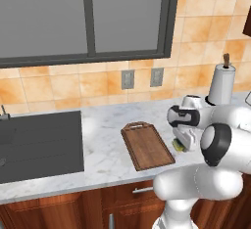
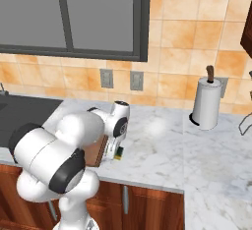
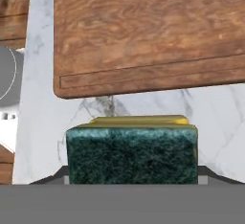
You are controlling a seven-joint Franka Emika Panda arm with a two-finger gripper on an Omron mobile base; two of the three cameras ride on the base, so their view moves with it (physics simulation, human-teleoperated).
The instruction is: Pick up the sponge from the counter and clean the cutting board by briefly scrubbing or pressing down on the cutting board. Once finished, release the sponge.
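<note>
The dark brown cutting board [image 1: 147,146] lies on the white marble counter [image 1: 105,140], its loop handle toward the wall. The sponge [image 1: 177,146] rests just past the board's right long edge, at counter level. My gripper [image 1: 185,142] points down over it, one finger on each side. In the hand view the sponge's green top [image 3: 131,153] spans the whole gap between the dark fingertips [image 3: 53,177], with a yellow strip on its far side and the board's corner [image 3: 143,36] beyond. The jaws look closed against the sponge. From the right, the sponge [image 2: 119,153] peeks out beside the gripper [image 2: 113,151].
A dark grey sink basin [image 1: 39,145] is sunk into the counter left of the board. A paper towel roll on a stand [image 2: 206,105] is at the back right near the tiled wall. Two outlets [image 1: 142,79] sit under the window.
</note>
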